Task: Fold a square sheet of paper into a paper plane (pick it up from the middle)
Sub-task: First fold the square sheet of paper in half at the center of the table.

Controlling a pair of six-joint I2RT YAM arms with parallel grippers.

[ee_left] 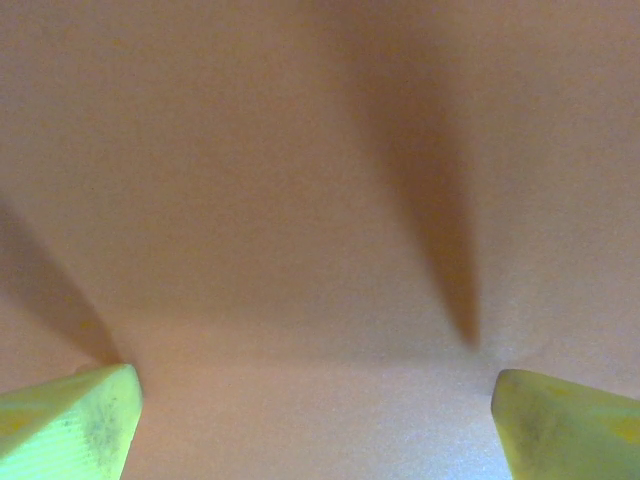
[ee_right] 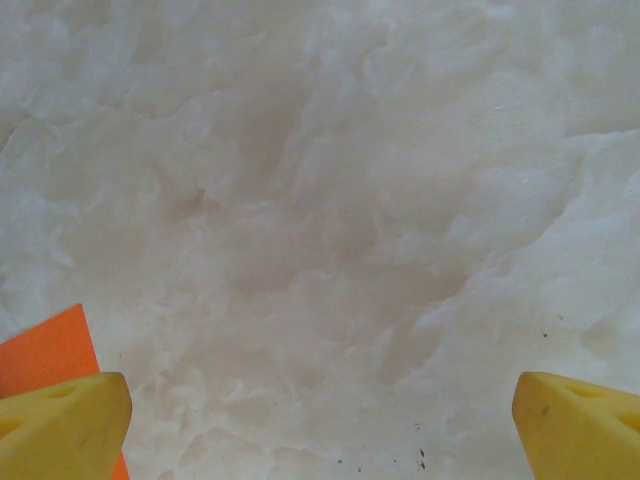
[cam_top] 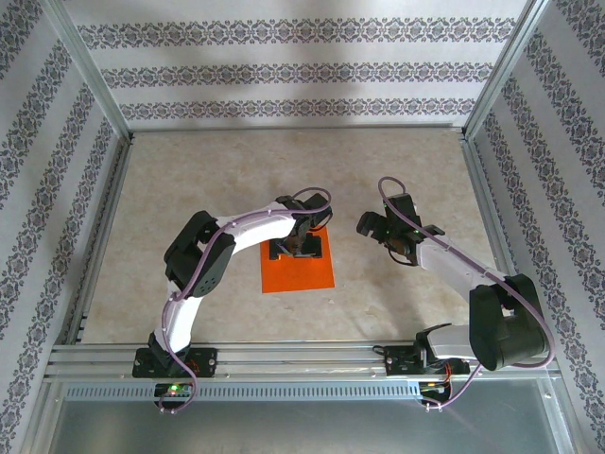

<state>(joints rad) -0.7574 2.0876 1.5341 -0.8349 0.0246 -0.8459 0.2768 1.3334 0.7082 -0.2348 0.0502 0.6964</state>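
square sheet of paper (cam_top: 299, 274) lies flat mid-tabletop (cam_top: 189, 189). left fingers (ee_left: 75, 425) spread wide over its far half, tips close to the paper. right fingers (ee_right: 60, 425) also wide, just right of the sheet.

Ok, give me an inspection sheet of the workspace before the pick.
Surface: pale marbled tabletop, flat.
Job's things: bright orange square sheet of paper, flat, unfolded, mid-table.
Clutter: nothing seen.
Grippers: left gripper open, over the sheet's far half; right gripper open, over tabletop right of the sheet.
Cables: purple cables along both arms.
Surroundings: patterned wallpaper walls, aluminium frame rails.
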